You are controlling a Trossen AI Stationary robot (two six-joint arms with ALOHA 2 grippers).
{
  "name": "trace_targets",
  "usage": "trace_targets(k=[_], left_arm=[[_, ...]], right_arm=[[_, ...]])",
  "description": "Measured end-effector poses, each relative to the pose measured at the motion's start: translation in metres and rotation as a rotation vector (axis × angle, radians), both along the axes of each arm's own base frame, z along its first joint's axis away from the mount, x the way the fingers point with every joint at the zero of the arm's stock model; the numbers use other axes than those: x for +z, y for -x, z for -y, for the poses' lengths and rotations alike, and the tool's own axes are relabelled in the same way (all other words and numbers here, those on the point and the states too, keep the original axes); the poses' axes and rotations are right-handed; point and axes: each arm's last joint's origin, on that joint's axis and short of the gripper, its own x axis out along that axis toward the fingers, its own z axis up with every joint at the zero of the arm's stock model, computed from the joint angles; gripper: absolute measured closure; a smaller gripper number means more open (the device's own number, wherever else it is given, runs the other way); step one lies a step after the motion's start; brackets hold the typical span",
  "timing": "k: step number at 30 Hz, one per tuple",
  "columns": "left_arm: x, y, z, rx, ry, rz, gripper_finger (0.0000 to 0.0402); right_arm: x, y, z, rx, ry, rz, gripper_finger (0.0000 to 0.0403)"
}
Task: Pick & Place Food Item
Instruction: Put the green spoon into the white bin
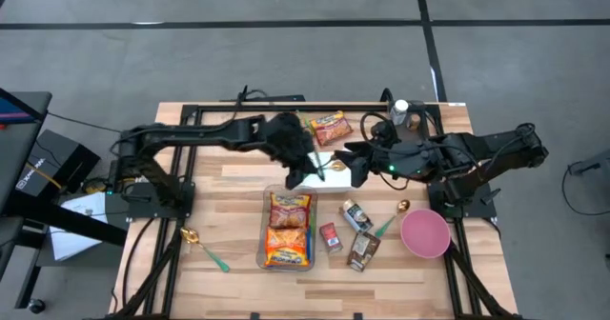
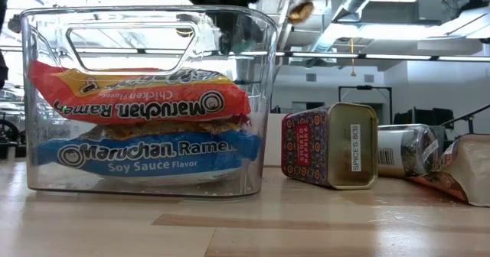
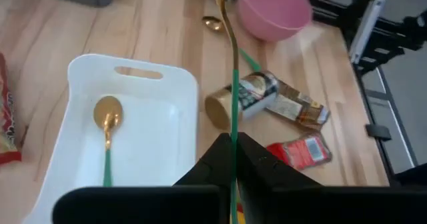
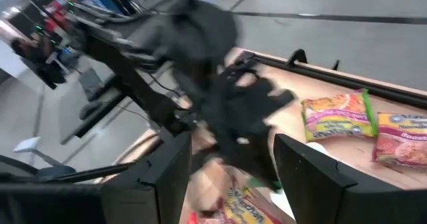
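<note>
My left gripper [image 3: 233, 143] is shut on a gold spoon with a green handle [image 3: 234, 84], held in the air over a white tray [image 3: 167, 84] at the table's middle [image 1: 315, 168]. A second such spoon [image 3: 107, 127] lies in that tray. My right gripper [image 4: 233, 174] hangs open and empty just right of the left one [image 1: 353, 168], facing it. Ramen packets [image 1: 329, 127] lie on the wood at the far side. A clear bin [image 2: 145, 96] at the near middle holds more ramen packets [image 1: 289, 230]. My left gripper pinches the spoon's green handle [image 3: 234, 127] between its two shut fingers. The fingers slant down from the table's left, and the spoon runs on along them past their tips. The spoon is lifted clear, its gold bowl end [image 2: 300, 11] farthest from the fingers.
A pink bowl [image 1: 424, 232] stands at the near right. Spice tins and jars [image 1: 357, 232] lie between it and the bin. Two more green-handled spoons lie on the table, one at the near left [image 1: 205, 249] and one by the bowl [image 1: 391, 220]. A bottle [image 1: 400, 112] stands far right.
</note>
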Motion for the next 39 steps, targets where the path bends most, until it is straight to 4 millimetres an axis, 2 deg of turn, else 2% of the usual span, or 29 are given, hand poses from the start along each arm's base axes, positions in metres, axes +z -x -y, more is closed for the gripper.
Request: trace_targets(k=[3,8,11,15,26,34,39], left_arm=[[-0.005,-0.01,-0.011,0.016,0.021,-0.05,0.04],[-0.033,-0.019,-0.03,0.044,0.097,-0.133,0.04],[-0.047,-0.024,-0.036,0.045,0.115,-0.156,0.04],[-0.054,-0.031,-0.036,0.04,0.115,-0.144,0.04],[-0.081,-0.046,-0.057,0.084,0.107,-0.226,0.04],[-0.098,-0.043,-0.055,0.053,0.106,-0.306,0.04],[-0.098,-0.043,-0.055,0.051,0.104,-0.3,0.04]], right_arm=[[0.006,0.007,-0.008,0.002,0.005,0.044,0.0198],[0.017,0.027,-0.02,-0.012,0.026,0.104,0.0199],[0.021,0.037,-0.024,-0.031,0.042,0.123,0.0199],[0.025,0.047,-0.028,-0.049,0.059,0.142,0.0199],[0.026,0.052,-0.031,-0.067,0.084,0.143,0.02],[0.026,0.052,-0.031,-0.07,0.088,0.142,0.02],[0.026,0.052,-0.031,-0.071,0.096,0.139,0.0199]])
